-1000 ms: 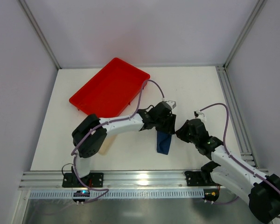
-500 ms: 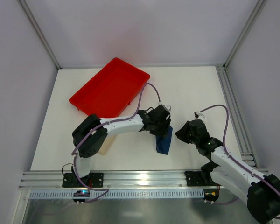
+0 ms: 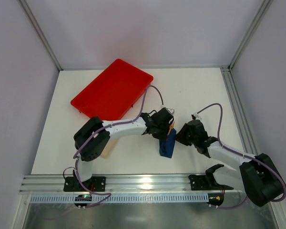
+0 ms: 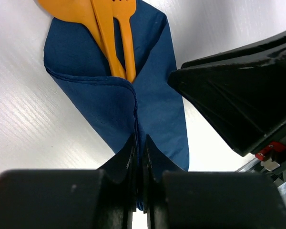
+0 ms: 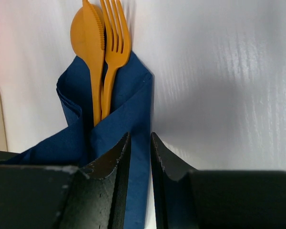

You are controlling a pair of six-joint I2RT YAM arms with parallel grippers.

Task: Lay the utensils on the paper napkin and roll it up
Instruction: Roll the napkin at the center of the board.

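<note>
Navy napkin [image 3: 168,147] sits around the middle of the table [image 3: 195,90], folded round the orange cutlery [image 5: 102,57], w/ the fork tines poking out. Left gripper [image 4: 138,162] is pinched tight on a napkin fold. Right gripper [image 5: 140,157]: jaws narrow, napkin edge in the gap, can't tell if it's gripping tbh.

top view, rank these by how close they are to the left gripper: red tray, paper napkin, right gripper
1. paper napkin: pinched in the left gripper, on its near side.
2. right gripper: just to the right, beside the napkin.
3. red tray: toward the back left of the table, clearly farthest.
</note>
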